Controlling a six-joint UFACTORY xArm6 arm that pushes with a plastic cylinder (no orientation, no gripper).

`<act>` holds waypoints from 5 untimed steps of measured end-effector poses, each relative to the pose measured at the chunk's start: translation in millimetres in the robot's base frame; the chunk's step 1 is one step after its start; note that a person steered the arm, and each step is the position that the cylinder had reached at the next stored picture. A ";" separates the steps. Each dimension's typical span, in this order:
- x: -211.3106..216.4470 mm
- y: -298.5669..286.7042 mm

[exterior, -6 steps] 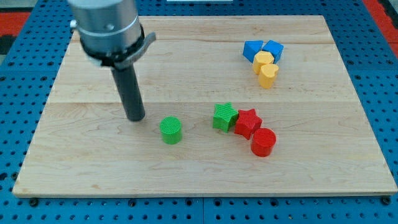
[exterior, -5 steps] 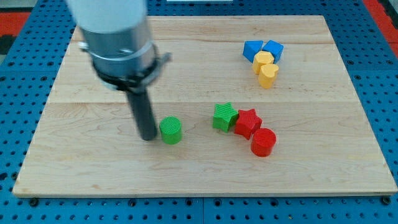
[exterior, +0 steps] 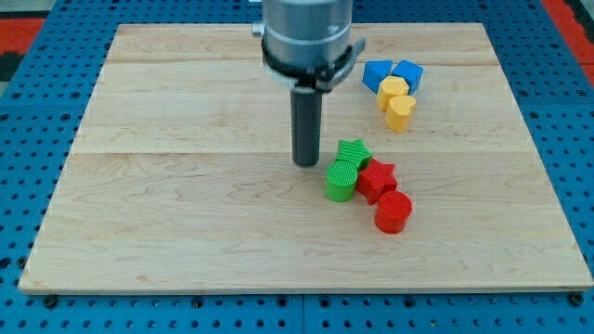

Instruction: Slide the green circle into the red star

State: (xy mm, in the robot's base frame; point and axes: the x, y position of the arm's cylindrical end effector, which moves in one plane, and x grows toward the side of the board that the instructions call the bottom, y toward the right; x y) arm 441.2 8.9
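Observation:
The green circle [exterior: 341,180] stands near the board's middle, touching the left side of the red star [exterior: 377,179]. A green star [exterior: 354,153] sits just above the green circle, also against the red star. A red circle [exterior: 393,211] lies below and right of the red star, touching it. My tip [exterior: 306,162] rests on the board just up and left of the green circle, a small gap away from it and to the left of the green star.
Two blue blocks [exterior: 392,73] and two yellow blocks [exterior: 397,102] cluster at the view's upper right. The wooden board [exterior: 139,213] lies on a blue pegboard surface.
My tip swept from the view's left to the right, pushing the green circle across into the red star. The green star shifted slightly up and right. My tip now stands just off the circle.

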 end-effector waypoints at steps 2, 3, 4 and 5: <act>0.1 56.0; 24.8 58.8; 14.1 61.3; 13.8 18.3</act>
